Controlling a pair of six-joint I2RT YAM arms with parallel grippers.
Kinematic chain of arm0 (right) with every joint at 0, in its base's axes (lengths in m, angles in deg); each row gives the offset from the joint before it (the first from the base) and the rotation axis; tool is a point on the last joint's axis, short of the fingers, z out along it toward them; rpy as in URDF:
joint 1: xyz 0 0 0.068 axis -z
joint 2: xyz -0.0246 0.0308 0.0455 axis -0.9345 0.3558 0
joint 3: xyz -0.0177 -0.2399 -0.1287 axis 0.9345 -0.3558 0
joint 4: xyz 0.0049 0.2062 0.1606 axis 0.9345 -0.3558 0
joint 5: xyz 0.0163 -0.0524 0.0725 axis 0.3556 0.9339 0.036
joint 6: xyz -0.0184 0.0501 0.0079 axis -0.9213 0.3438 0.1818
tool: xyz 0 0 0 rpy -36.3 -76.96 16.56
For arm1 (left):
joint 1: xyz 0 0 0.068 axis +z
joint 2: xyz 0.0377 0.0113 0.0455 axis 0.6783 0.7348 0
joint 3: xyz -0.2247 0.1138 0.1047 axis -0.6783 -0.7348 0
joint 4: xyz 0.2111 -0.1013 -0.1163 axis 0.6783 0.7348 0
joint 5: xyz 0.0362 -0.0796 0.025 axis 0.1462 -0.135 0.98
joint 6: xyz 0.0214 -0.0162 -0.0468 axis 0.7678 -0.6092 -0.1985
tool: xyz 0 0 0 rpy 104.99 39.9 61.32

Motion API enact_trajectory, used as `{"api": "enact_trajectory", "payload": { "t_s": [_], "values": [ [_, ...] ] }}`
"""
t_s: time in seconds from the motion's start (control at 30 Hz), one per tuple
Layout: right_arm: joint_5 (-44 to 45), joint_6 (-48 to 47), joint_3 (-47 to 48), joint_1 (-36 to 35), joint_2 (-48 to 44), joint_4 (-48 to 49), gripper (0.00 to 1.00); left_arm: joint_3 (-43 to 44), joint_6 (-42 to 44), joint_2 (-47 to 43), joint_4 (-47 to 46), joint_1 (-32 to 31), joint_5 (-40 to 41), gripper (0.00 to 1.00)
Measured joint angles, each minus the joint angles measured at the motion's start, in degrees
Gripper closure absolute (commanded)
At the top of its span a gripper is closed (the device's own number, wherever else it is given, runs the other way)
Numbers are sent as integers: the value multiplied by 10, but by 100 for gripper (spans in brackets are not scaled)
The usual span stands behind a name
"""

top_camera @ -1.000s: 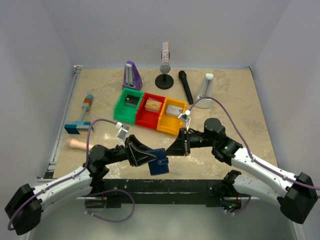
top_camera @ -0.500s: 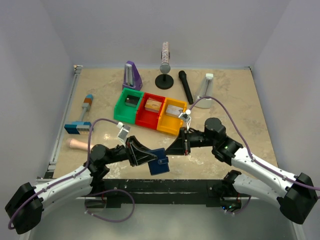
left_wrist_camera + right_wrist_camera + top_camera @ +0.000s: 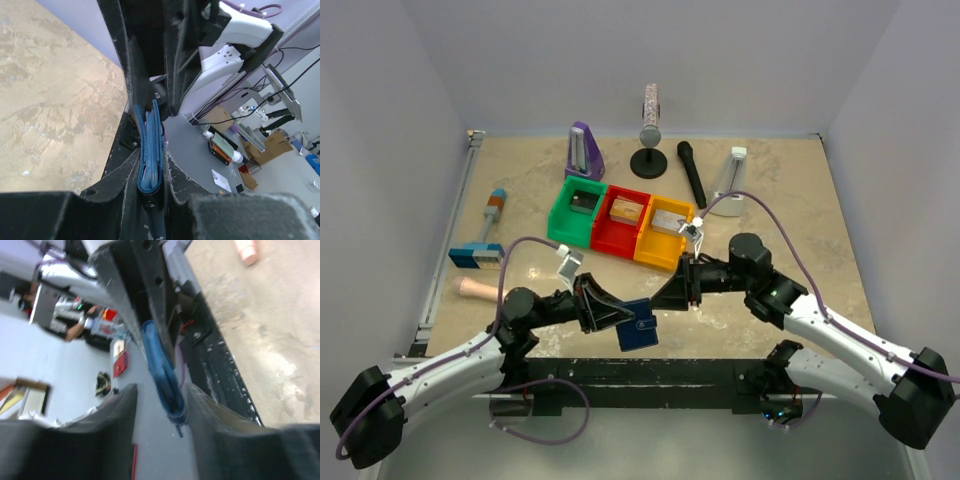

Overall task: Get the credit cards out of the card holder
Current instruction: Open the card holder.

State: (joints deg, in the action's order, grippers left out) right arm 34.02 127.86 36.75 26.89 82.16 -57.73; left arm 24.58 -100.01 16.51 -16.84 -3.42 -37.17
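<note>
Card holder (image 3: 638, 328) clamped edge-on in left pincer (image 3: 618, 318), right pincer (image 3: 667, 298) just beside.

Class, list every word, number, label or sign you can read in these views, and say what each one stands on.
No text can be read anywhere.
On the card holder: no print shows.
On the bins: no lettering shows.
On the bottles in the left wrist background: labels too small and blurred to read.

Soft, even light; faint glare on the table (image 3: 520, 205). The right wrist view is blurred, the left sharp
</note>
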Motion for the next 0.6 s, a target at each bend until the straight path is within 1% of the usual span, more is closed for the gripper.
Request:
{"api": "enact_trajectory", "payload": {
  "t_s": [0.07, 0.17, 0.27, 0.43, 0.53, 0.6],
  "values": [
    [21, -15, 11, 3, -5, -32, 30, 7, 3, -10, 38, 0, 3, 100],
    [63, -47, 31, 4, -24, -100, 26, 48, 16, -29, 141, -1, 30, 100],
    [119, -86, 69, 4, -49, -187, 27, 113, 35, -28, 254, -1, 75, 100],
    [235, -150, 150, -9, -65, -308, 32, 211, 47, -6, 433, -1, 187, 100],
    [325, -184, 185, -49, -53, -366, 33, 256, 40, 21, 534, -1, 249, 100],
    [384, -203, 207, -84, -33, -400, 34, 285, 30, 42, 587, -2, 275, 100]
  ]
}}
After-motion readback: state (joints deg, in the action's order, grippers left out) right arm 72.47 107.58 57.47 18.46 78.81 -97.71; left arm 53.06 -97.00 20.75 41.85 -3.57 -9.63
